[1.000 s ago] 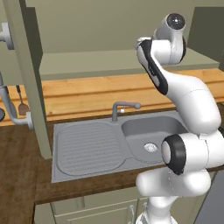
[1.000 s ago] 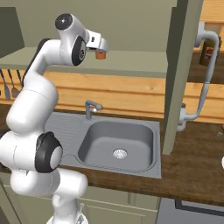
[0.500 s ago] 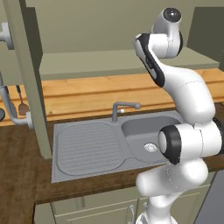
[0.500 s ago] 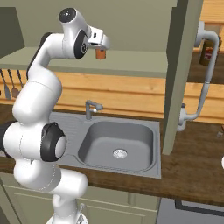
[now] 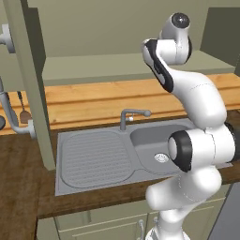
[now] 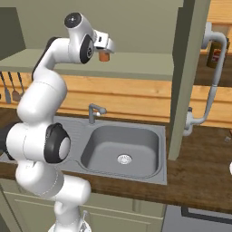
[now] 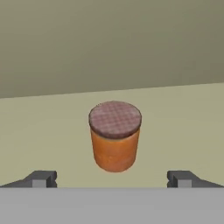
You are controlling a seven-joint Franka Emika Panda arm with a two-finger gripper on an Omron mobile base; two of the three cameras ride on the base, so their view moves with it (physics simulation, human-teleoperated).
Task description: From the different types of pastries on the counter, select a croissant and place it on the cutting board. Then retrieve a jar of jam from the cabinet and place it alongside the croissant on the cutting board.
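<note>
The jar of jam (image 7: 114,138), short with an orange body and a dark reddish lid, stands upright on the pale shelf of the cabinet (image 6: 136,63). My gripper (image 7: 113,179) is open, its fingertips (image 7: 41,178) wide apart on either side and short of the jar, touching nothing. In the right base view the gripper (image 6: 107,47) is raised to shelf height, right by the jar of jam (image 6: 104,57). The dark wood counter (image 6: 199,167) runs below. The croissant and the cutting board are out of view.
The cabinet's open door (image 6: 188,77) hangs to the right of the arm; another door (image 5: 30,84) stands at the left. A grey sink (image 6: 122,145) with faucet (image 6: 94,111) lies below. A dark labelled jar (image 6: 216,56) sits far right, and utensils (image 6: 11,88) hang at the left.
The arm has drawn up straighter and the hand has edged a little closer to the jar. The jar has not moved and the jaws have stayed open.
</note>
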